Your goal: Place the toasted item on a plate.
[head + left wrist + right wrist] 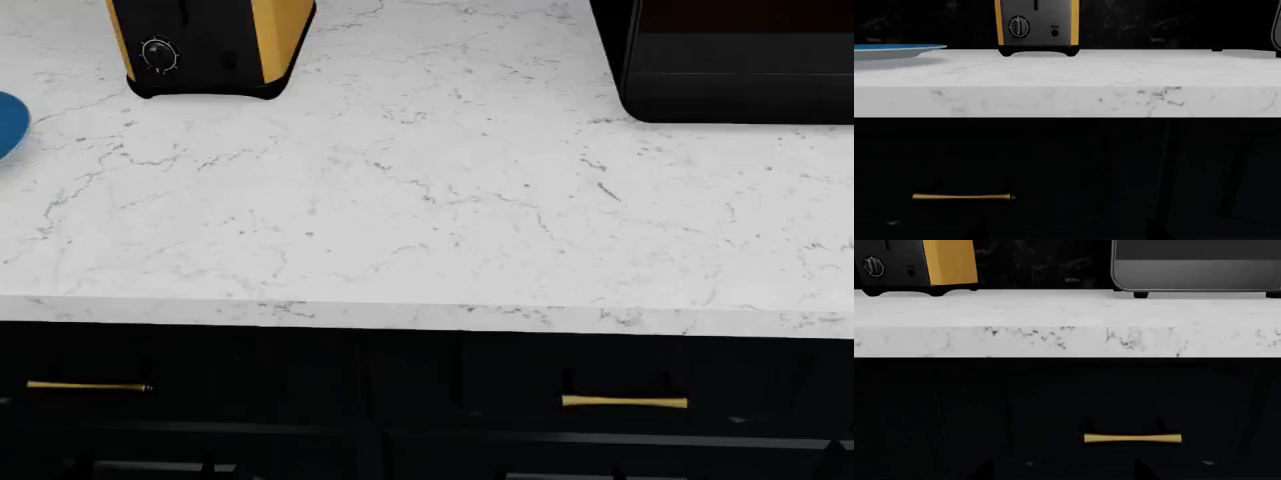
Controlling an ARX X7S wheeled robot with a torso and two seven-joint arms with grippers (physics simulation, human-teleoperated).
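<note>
The toasted item is not visible in any view; the toaster's top is cut off. The toaster (200, 45), black-fronted with yellow sides and a dial, stands at the counter's back left; it also shows in the left wrist view (1037, 27) and the right wrist view (921, 265). The blue-rimmed plate (7, 125) lies left of the toaster, only its edge showing; the left wrist view (894, 50) sees it edge-on. My left gripper (1069, 232) and right gripper (1063, 472) hang below counter height facing the dark drawers. Their dim fingertips stand wide apart and empty.
A white marble counter (427, 200) spans the view above dark drawers with brass handles (623, 402) (87, 386). A black microwave-like appliance (734, 60) stands at the back right, also in the right wrist view (1194, 265).
</note>
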